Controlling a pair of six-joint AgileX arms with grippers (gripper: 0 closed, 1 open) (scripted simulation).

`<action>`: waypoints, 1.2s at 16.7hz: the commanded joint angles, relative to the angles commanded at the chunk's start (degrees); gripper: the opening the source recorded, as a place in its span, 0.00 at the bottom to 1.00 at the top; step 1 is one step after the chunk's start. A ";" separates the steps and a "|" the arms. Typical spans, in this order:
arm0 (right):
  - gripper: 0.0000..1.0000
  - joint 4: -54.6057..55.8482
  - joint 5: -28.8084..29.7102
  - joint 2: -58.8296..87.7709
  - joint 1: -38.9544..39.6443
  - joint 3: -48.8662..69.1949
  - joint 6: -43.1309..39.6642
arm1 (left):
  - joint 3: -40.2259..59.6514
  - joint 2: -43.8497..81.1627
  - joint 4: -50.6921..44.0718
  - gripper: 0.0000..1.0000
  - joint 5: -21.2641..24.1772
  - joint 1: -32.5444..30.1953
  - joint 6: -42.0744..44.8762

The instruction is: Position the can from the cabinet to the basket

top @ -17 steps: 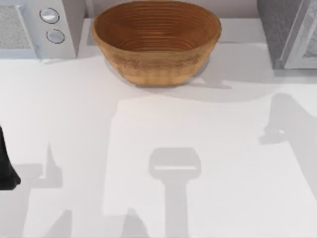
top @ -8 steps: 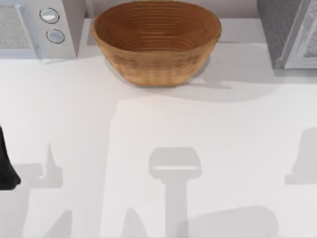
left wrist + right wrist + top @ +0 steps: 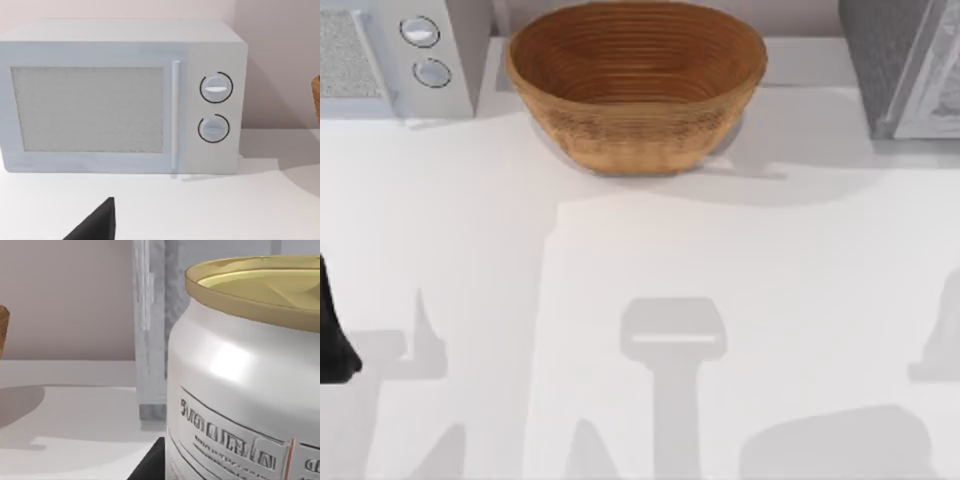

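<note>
The can (image 3: 240,390) looms close in the right wrist view, pale-bodied with a gold-tinted lid and printed lettering. My right gripper holds it, and one dark finger (image 3: 149,464) shows against its side. The can hangs in front of the grey cabinet (image 3: 150,340), outside it. The brown wicker basket (image 3: 635,85) stands at the back middle of the table, with nothing inside. Its edge also shows as the basket (image 3: 3,330) in the right wrist view. My left arm (image 3: 332,340) is parked at the table's left edge.
A white microwave (image 3: 380,50) stands at the back left, and the left wrist faces its door (image 3: 90,110). The grey cabinet (image 3: 905,65) stands at the back right. Arm shadows lie across the white table (image 3: 620,250) at the front and right.
The right arm's shadow has slid from the table's right middle towards the front right corner. The basket and the left arm have stayed put.
</note>
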 joint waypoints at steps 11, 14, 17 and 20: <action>0.00 6.93 9.88 26.94 9.78 21.96 0.34 | 0.00 0.00 0.00 1.00 0.00 0.00 0.00; 0.00 10.99 15.65 45.58 15.34 35.15 0.46 | 0.00 0.00 0.00 1.00 0.00 0.00 0.00; 0.00 15.31 21.73 65.28 21.21 48.97 0.60 | 0.00 0.00 0.00 1.00 0.00 0.00 0.00; 0.00 19.53 27.65 83.09 26.93 62.34 0.72 | 0.00 0.00 0.00 1.00 0.00 0.00 0.00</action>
